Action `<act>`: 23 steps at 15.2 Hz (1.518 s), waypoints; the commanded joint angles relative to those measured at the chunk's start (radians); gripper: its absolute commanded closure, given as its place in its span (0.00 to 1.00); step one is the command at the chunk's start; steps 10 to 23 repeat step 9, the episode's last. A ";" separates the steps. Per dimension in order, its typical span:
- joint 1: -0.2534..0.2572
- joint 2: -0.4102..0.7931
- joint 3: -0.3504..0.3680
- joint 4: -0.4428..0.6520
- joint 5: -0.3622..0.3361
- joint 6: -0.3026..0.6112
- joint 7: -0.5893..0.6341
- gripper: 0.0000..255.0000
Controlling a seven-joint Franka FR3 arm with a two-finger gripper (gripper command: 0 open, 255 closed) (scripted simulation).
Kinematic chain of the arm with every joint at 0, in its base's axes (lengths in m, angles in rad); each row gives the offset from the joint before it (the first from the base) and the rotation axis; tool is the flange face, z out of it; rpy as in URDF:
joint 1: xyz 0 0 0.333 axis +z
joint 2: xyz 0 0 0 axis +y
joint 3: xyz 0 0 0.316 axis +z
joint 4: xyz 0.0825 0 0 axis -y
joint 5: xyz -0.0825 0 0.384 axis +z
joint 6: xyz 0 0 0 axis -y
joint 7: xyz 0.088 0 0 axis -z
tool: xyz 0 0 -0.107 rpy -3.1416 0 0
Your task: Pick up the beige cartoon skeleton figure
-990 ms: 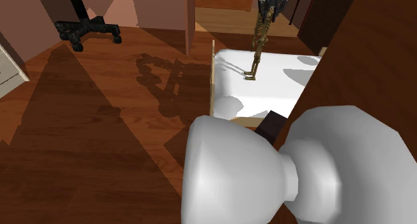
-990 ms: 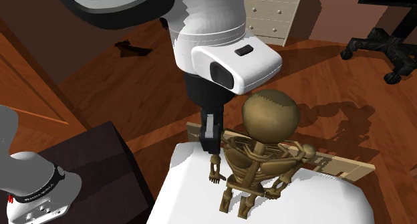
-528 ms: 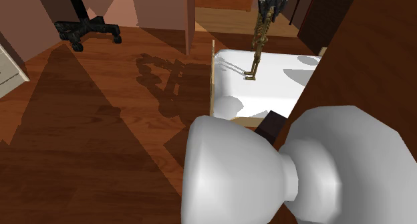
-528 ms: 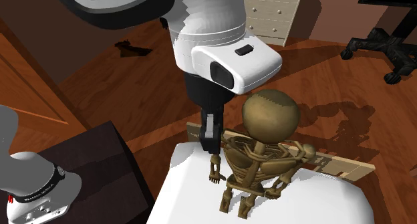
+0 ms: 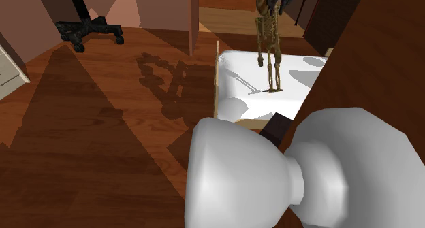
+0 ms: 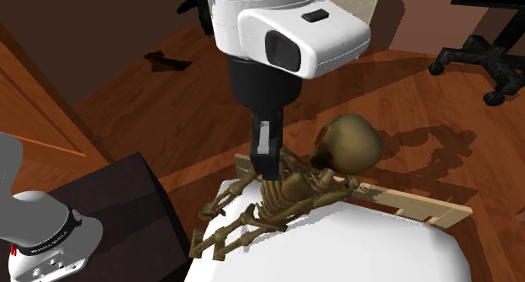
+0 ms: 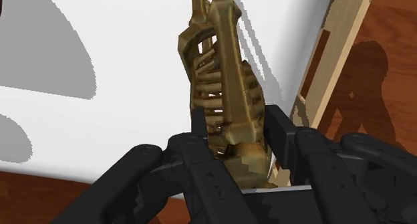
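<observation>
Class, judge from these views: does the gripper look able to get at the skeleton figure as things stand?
Yes, it seems: its fingers clasp the skeleton figure at the ribcage, with nothing in between.

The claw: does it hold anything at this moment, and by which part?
Yes. The claw is shut on the brown skeleton figure, clasping its upper ribcage, close to the head.

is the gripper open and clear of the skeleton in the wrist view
No, the gripper is shut on the tan skeleton figure, its fingers pressing both sides of the ribcage.
</observation>
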State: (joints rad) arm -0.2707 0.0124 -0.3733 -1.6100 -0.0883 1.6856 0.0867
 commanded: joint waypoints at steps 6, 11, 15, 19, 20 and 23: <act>-0.004 0.028 -0.004 0.130 0.011 -0.100 -0.016 1.00; -0.005 0.034 -0.004 0.153 0.014 -0.117 -0.019 1.00; -0.005 0.034 -0.004 0.153 0.014 -0.117 -0.019 1.00; -0.005 0.034 -0.004 0.153 0.014 -0.117 -0.019 1.00; -0.005 0.034 -0.004 0.153 0.014 -0.117 -0.019 1.00; -0.005 0.034 -0.004 0.153 0.014 -0.117 -0.019 1.00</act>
